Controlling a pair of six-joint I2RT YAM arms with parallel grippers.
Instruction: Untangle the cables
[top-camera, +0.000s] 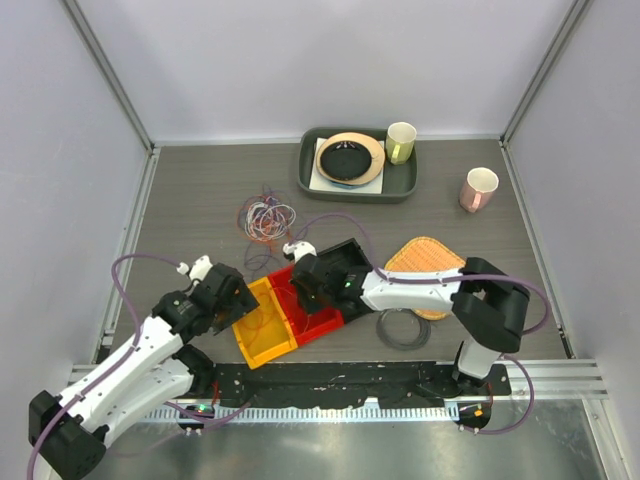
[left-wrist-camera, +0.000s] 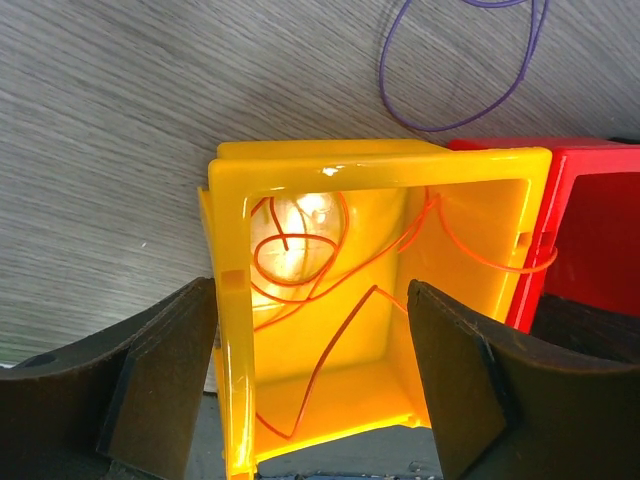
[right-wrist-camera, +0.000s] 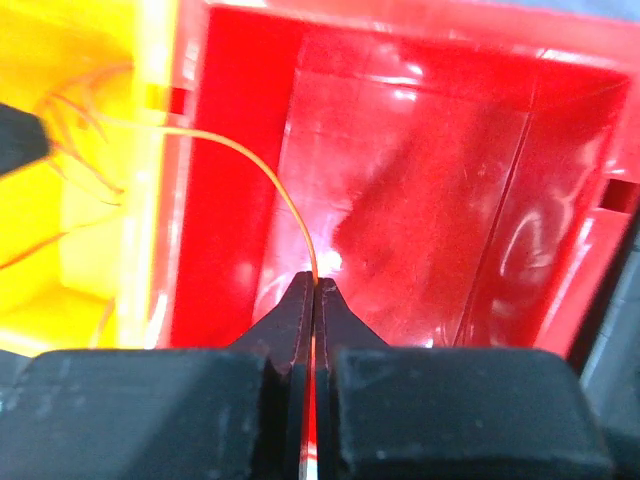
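From above, the loose tangle of cables (top-camera: 266, 218) lay on the tabletop (top-camera: 200, 190) beyond the yellow bin (top-camera: 262, 335), its purple loops reaching close to it. A red bin (top-camera: 320, 322) touched the yellow bin's right side.

In the left wrist view, the left fingers (left-wrist-camera: 165, 370) stood spread at the yellow bin's near end, gripping nothing. An orange cable (left-wrist-camera: 300, 270) curled inside the bin, and a purple cable (left-wrist-camera: 450, 110) looped beyond its far wall.

In the right wrist view, the right fingers (right-wrist-camera: 290, 320) were clenched on the orange cable, which arced over from the yellow bin.

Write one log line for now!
left gripper open over yellow bin | right gripper shut on orange cable over red bin
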